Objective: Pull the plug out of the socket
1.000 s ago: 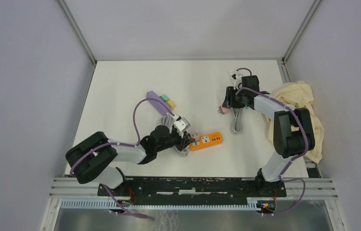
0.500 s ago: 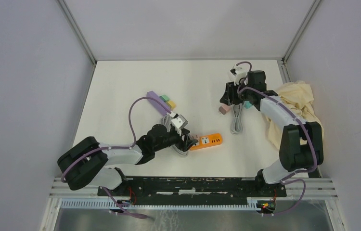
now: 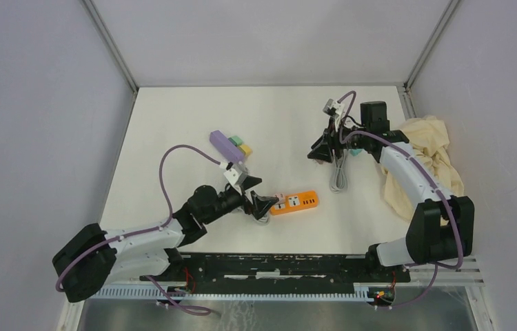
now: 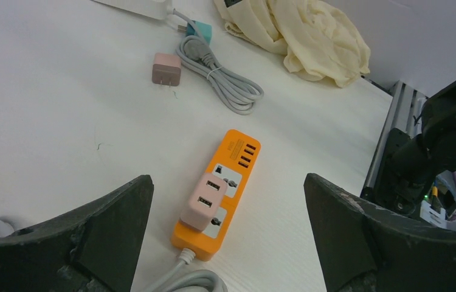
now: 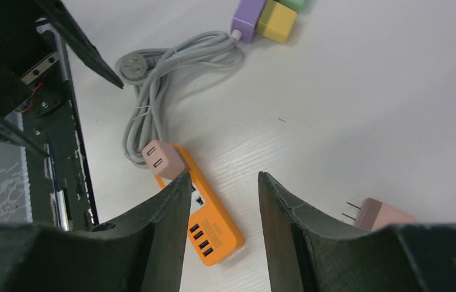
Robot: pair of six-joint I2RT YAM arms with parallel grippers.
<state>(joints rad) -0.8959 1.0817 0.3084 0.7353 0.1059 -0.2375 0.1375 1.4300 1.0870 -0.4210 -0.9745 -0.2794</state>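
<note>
The orange socket strip (image 3: 297, 201) lies near the table's front, also shown in the left wrist view (image 4: 236, 163) and the right wrist view (image 5: 214, 229). A pink plug (image 4: 203, 201) stands plugged into its cord end (image 3: 278, 198) (image 5: 162, 159). My left gripper (image 3: 258, 194) (image 4: 227, 177) is open wide just left of that end, touching nothing, with the plug ahead between its fingers. My right gripper (image 3: 319, 150) (image 5: 224, 176) hovers at the back right, open with nothing between its jaws. A loose pink plug (image 5: 383, 214) (image 4: 166, 68) lies on the table beside it.
A coiled grey cable (image 3: 338, 176) (image 4: 228, 85) with a teal plug (image 4: 200, 29) lies right of centre. A cream cloth (image 3: 429, 148) is heaped at the right edge. A purple strip (image 3: 227, 145) with yellow and green plugs sits centre-left. The orange strip's grey cord (image 5: 165, 67) coils at its left end.
My left gripper has opened wide and risen from the plug on the orange strip. The right arm has lifted and swung over the loose pink plug.
</note>
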